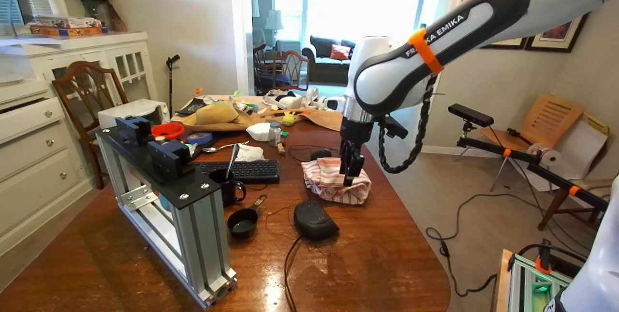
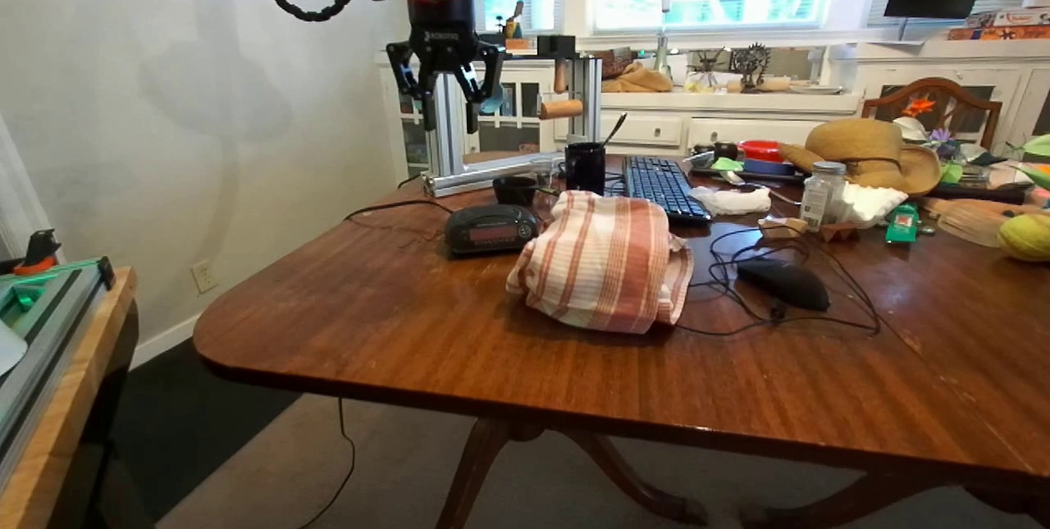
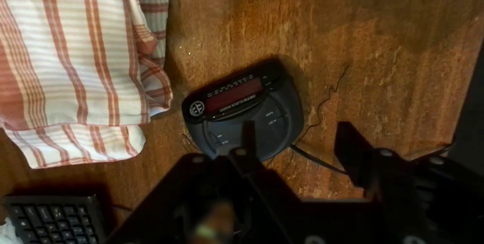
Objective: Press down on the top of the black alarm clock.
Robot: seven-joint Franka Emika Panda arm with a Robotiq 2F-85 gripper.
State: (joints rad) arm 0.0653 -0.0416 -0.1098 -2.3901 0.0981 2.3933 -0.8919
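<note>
My ROBOTIQ-lettered hand [image 2: 450, 124] hangs spread wide and empty above the table [image 2: 328, 299]; in from a rounded corner, the black alarm clock [image 3: 244, 108] reads "AM/FM CLOCK RADIO".

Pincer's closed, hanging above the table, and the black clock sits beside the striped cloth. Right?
Not quite: the pincer is open, not closed. Its fingers stand apart, as an exterior view shows. The rest holds: it hangs above the table, and the black clock sits beside the striped cloth.
</note>
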